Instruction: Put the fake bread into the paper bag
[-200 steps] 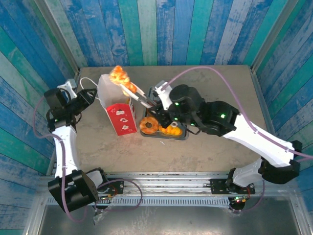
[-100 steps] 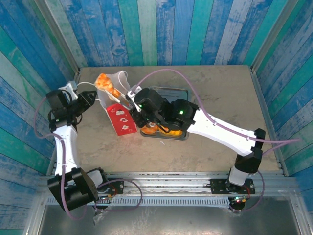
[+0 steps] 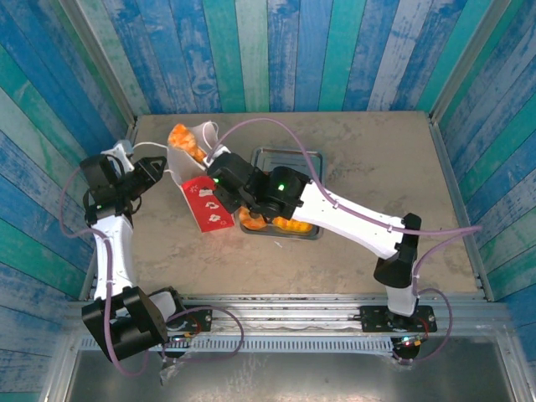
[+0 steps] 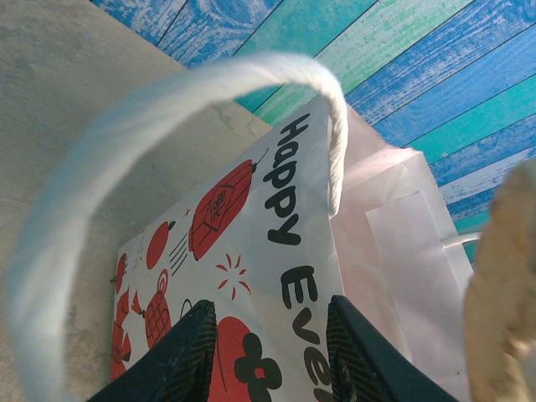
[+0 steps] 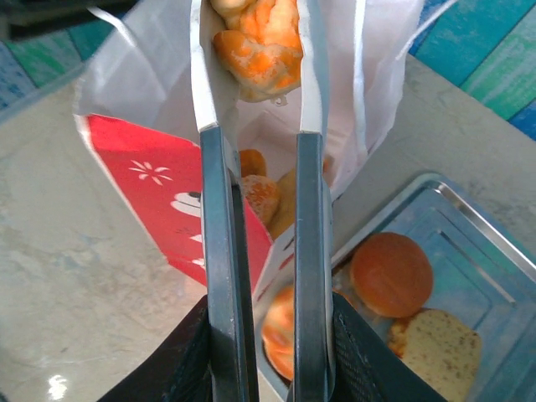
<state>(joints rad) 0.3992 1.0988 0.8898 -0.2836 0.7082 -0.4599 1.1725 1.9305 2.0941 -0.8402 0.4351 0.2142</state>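
The paper bag [image 3: 209, 205], white with red print, stands tilted left of the tray. My right gripper [image 5: 266, 335] is shut on the metal tongs [image 5: 219, 234]. The tongs pinch a golden croissant [image 5: 255, 42] of the fake bread at the bag's open mouth, which from above shows as orange [image 3: 184, 138]. More bread [image 5: 260, 197] lies inside the bag. My left gripper [image 4: 268, 335] sits at the bag's left wall [image 4: 276, 251] with its fingers apart and the printed face showing between them. The white cord handle [image 4: 126, 142] arches over it.
The grey metal tray [image 3: 289, 159] lies right of the bag, its far half bare. A round bun [image 5: 391, 274], an oblong roll [image 5: 435, 352] and other pastries [image 3: 260, 219] crowd its near end. Blue plank walls close the table on three sides.
My right arm has swung left and stretched out, carrying the tongs and croissant from above the bag's right side to its mouth. The bag is still tilted as before. The left arm stays put.
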